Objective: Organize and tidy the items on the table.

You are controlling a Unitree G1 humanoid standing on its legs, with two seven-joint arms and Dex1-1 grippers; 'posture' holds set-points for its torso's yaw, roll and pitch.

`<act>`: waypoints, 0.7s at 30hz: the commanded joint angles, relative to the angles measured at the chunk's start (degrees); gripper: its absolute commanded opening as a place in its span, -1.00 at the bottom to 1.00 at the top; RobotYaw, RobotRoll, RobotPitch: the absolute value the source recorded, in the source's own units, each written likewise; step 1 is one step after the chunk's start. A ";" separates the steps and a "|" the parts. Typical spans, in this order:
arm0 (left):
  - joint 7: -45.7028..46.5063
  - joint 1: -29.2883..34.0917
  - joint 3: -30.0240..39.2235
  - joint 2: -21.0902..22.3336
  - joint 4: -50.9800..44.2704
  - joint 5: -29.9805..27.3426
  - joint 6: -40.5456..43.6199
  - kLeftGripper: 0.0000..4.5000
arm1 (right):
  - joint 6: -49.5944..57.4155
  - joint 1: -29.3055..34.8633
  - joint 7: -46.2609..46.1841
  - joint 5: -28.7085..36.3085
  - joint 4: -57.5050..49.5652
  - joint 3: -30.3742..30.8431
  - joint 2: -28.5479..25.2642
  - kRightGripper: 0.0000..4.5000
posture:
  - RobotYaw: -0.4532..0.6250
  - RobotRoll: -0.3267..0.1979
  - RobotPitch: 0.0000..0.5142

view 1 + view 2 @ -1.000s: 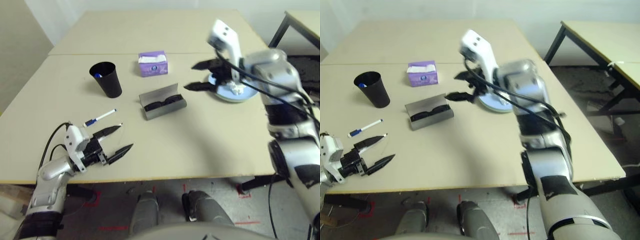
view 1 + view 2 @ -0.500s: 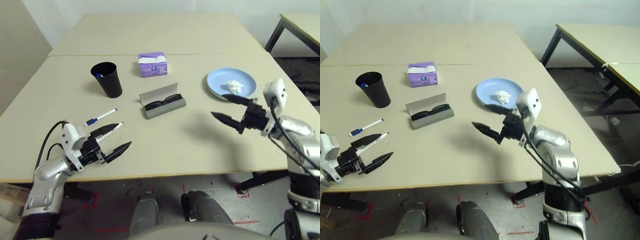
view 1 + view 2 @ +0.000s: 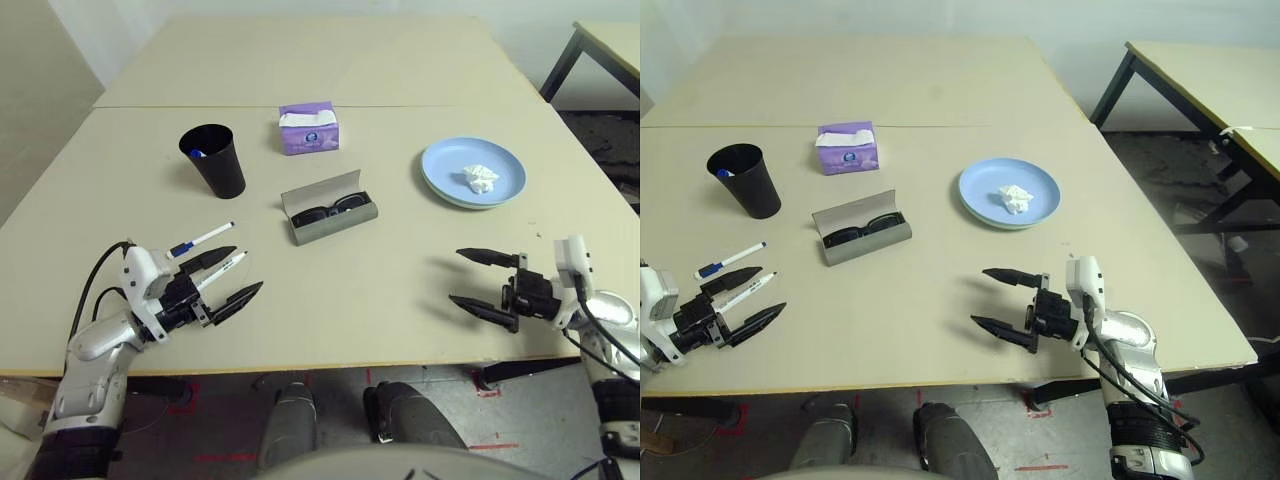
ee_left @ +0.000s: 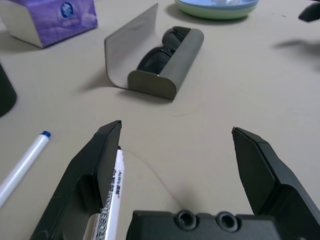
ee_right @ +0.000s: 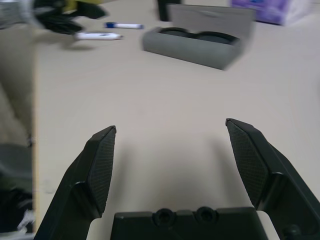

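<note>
Table (image 3: 330, 300): large beige top, thin seam running across its upper part.

Items:
- Grey glasses case (image 3: 330, 208), centre of the left eye frame, lid open, black sunglasses (image 3: 330, 211) lying inside.
- Pale-blue plate (image 3: 473, 172), upper right of the frame, stacked on a pale-green one whose rim shows in the left wrist view. Crumpled white tissue (image 3: 481, 179) rests on it.
- One white marker pen (image 3: 201, 237) with a blue end lies flat on the table, left of centre, below the black cup (image 3: 213, 158).
- A second white pen (image 4: 111, 192) lies between the left gripper's open jaws, just beside the upper finger; touching or apart, cannot tell.
- Something blue sits inside the cup; too small to identify.
- Purple tissue box (image 3: 308, 127) stands above the case, just below the seam.

Grippers:
- Left gripper (image 3: 228, 279), lower left of the frame, level, pointing toward the centre, jaws spread wide, the second white pen between them, not gripped.
- Right gripper (image 3: 478, 281), lower right, level, pointing left toward the centre, jaws spread wide, empty, well apart from the plate above it.
</note>
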 commanded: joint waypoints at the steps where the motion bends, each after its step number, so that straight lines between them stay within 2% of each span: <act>1: 3.89 0.11 1.07 0.23 -2.50 0.51 2.95 1.00 | -1.44 -1.81 -4.24 1.25 3.50 -2.31 0.69 0.98 | -0.15 0.25 -0.49; 7: 9.91 -4.59 -0.20 -0.07 -2.90 3.35 6.45 1.00 | -0.56 -2.83 -8.58 2.89 1.89 -3.18 1.62 0.98 | -0.16 0.25 -0.51; 10: 12.06 -7.60 -1.94 -0.68 -1.02 5.56 7.38 0.75 | -1.25 -1.65 -8.45 2.53 1.65 -2.64 1.18 1.00 | -0.17 0.25 -0.52; 21: 19.81 -19.53 -5.51 -6.40 12.35 11.50 6.04 -0.87 | -2.12 2.11 -9.96 1.63 -1.14 -1.33 1.30 1.00 | -0.21 0.25 -0.53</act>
